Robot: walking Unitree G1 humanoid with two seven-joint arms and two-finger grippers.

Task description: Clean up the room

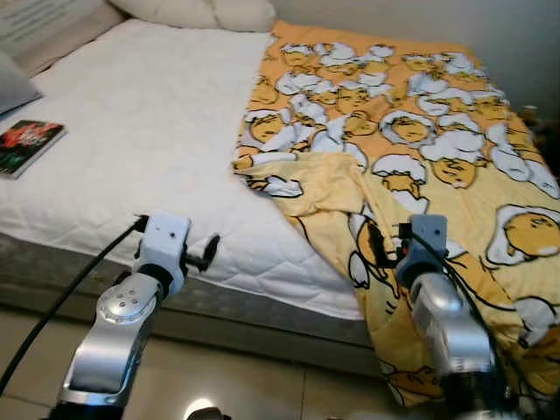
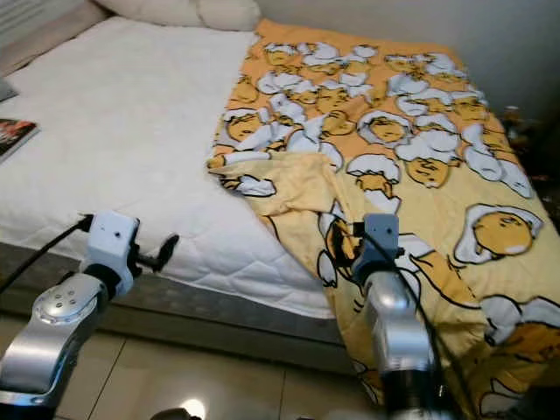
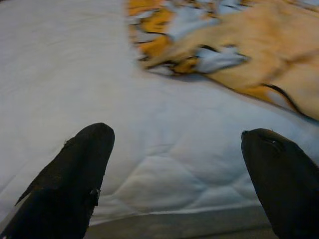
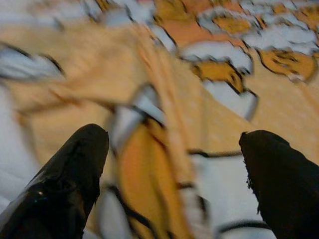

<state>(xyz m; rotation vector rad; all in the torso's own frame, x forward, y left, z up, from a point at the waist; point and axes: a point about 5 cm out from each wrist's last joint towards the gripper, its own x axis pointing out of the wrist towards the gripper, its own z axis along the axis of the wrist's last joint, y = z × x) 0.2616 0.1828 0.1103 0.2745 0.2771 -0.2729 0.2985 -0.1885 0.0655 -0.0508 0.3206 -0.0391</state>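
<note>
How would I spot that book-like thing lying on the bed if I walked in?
Start at the bed's white mattress; the yellow cartoon blanket covers its right side. Look to the opposite, far left edge. There a thin flat book lies alone, its dark cover with red marking the only dark thing on the white.

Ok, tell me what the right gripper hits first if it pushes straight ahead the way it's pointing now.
Most likely the yellow blanket: the right gripper, fingers open, points straight at its rumpled folds near the bed edge. Depth is unclear in the blur, but nothing else lies in between.
</note>
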